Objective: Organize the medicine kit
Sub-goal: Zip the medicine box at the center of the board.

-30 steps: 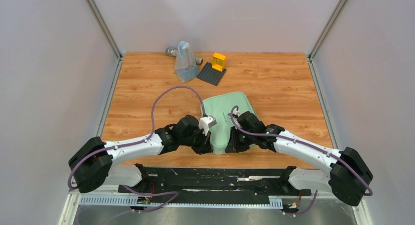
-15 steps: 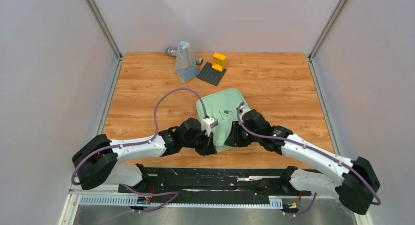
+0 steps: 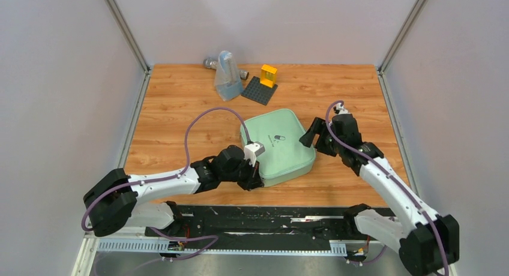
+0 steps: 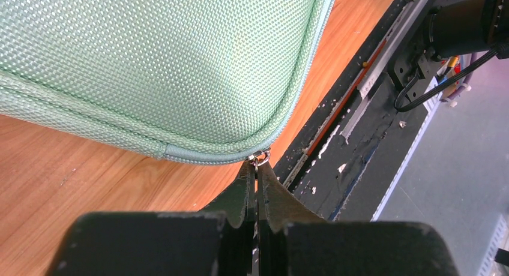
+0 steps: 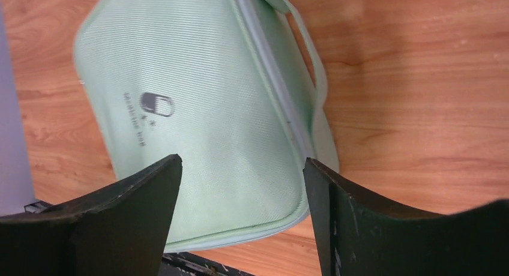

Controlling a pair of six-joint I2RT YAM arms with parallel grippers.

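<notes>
- Your medicine kit (image 3: 277,147) lies flat and zipped shut on the wooden table (image 3: 180,114), towards the near edge and about midway between left and right. Its lid faces up, with the small dark pill logo (image 3: 278,138) showing.
- Your left gripper (image 3: 256,181) sits at the kit's near-left corner. In the left wrist view the jaws of this gripper (image 4: 257,168) are pressed fully together, with no gap between them.
- The tips meet right at the small metal zip pull (image 4: 259,158), which hangs from the zip line at the rounded corner of the kit (image 4: 162,60). The pull looks pinched between them, though only its top ring shows above the fingers.
- Your right gripper (image 3: 311,141) is off the kit, just beside its far-right side and not touching it. The jaws stand wide apart and hold nothing.
- From the right wrist, the kit (image 5: 198,126) lies beyond and below the spread jaws of that gripper (image 5: 240,165). A plain part of the lid fills the gap between the two fingers.
- A carry strap (image 5: 306,54) runs along the kit's side edge in that view and lies against the table.
- At the far side of the table, well apart from the kit and both arms, you have a translucent bluish pouch (image 3: 226,77). Just right of it is a dark grey studded baseplate (image 3: 259,90) with a yellow block (image 3: 268,75) standing at its far edge.
</notes>
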